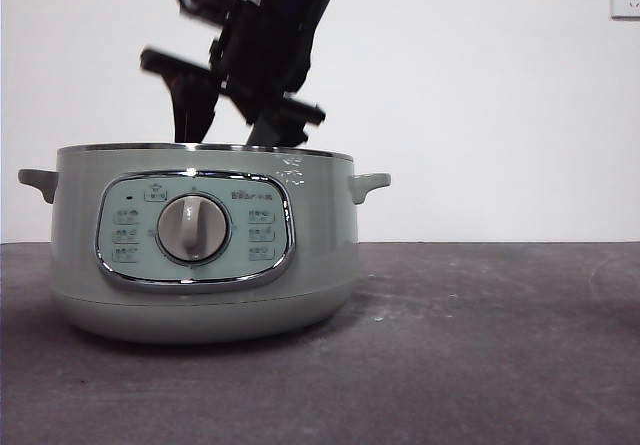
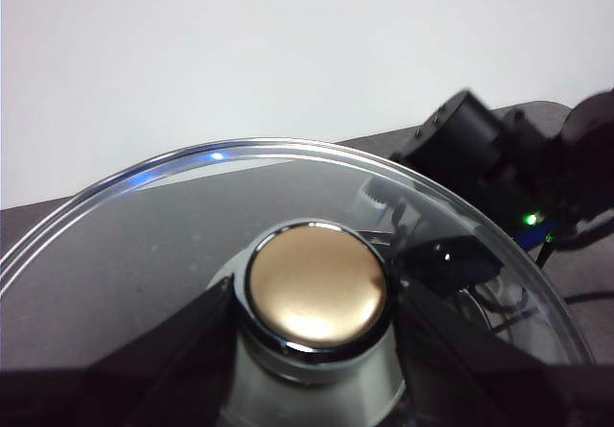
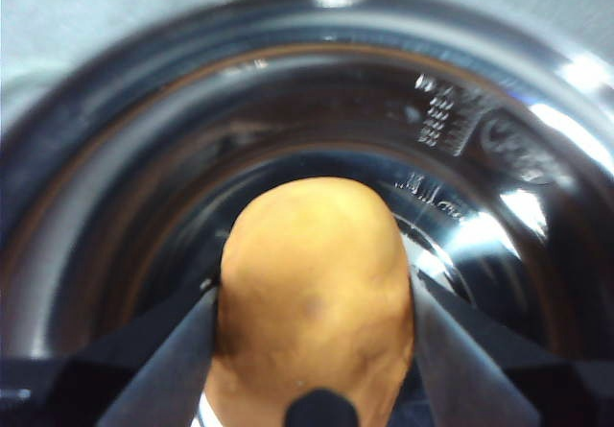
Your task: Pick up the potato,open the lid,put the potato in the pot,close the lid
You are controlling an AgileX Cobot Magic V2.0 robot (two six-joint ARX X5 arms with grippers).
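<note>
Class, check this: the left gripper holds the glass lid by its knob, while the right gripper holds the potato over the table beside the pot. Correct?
Not quite. The right gripper holds the potato inside the pot, not beside it: the right wrist view shows the pot's dark inner wall around it. The left gripper does hold the lid by its knob.

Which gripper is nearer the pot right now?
Right. The right gripper is inside the pot, shut on the potato. The left gripper holds the lid by its knob, off the pot.

Pot [image 1: 205,245] wall hides the potato [image 3: 315,293] — right hand [image 1: 235,130] tips too
</note>
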